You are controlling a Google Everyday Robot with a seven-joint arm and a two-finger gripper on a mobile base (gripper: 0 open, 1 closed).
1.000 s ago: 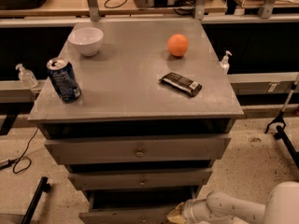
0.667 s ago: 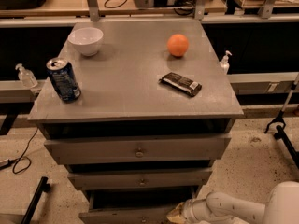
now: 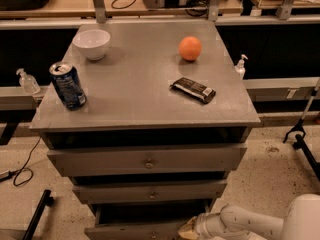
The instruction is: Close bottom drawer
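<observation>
The gripper (image 3: pixel 188 229), its spread not discernible, sits at the front of the open bottom drawer (image 3: pixel 131 231), apparently positioned to push it shut.

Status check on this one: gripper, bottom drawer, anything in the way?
Gripper low, at the right end of the bottom drawer. Drawer pulled out, not yet closed. No obstruction seen at its front.

Pincer (image 3: pixel 188 229) at bottom drawer (image 3: pixel 131 231) front, right end.
</observation>
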